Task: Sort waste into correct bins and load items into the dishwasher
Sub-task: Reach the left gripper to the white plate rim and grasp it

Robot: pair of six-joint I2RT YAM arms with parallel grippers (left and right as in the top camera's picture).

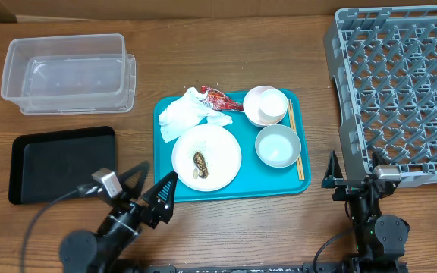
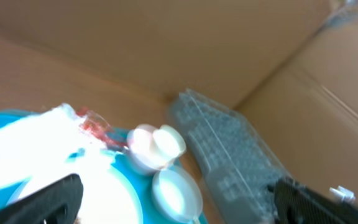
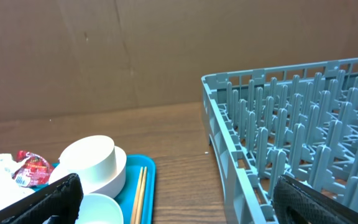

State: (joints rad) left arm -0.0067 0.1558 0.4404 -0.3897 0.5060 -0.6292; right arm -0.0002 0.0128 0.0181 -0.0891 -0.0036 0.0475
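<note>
Left hand [image 1: 159,173]: fingers spread wide, nothing between them, well above the surface [image 1: 264,220]. Right hand [image 1: 353,163]: fingers likewise apart and empty, at the near edge of the dish rack [image 1: 400,91], which stretches away ahead and to its right.

Just ahead of the left hand is the near corner of the teal tray [image 1: 234,186], then the plate [image 1: 222,144].
- Plate: rigid, glazed, probably slick and breakable. It lies flat, so only the rim offers a hold, and the near rim is closest.
- Food scrap [image 1: 201,161], at the plate's middle: small, soft, light. Pinch from above. Its long axis runs roughly away from the hand.
- Rice grains are too small to make out.

Beyond the plate:
- Napkin [image 1: 182,115]: crumpled, weightless, will squash. Any raised fold serves.
- Wrapper [image 1: 222,98], further on and to the right: crinkly, likely slippery, lying slantwise at the tray's far edge.

Ahead and to the left of the right hand:
- Chopsticks [image 1: 297,140]: thin, stiff, light, apt to roll. Their long axis points almost straight away, along the tray's right lip. Best taken across the pair at mid-length.
- Grey-blue bowl [image 1: 278,145], touching or just beside them: mouth up, hard, fragile. One finger inside the wall, one outside.
- White bowls [image 1: 265,105], further on: nested, the upper one askew. Lift the top one first.

The black tray [image 1: 63,163] lies left of the left hand. The clear tub [image 1: 10,72] sits well beyond it, mouth up.
</note>
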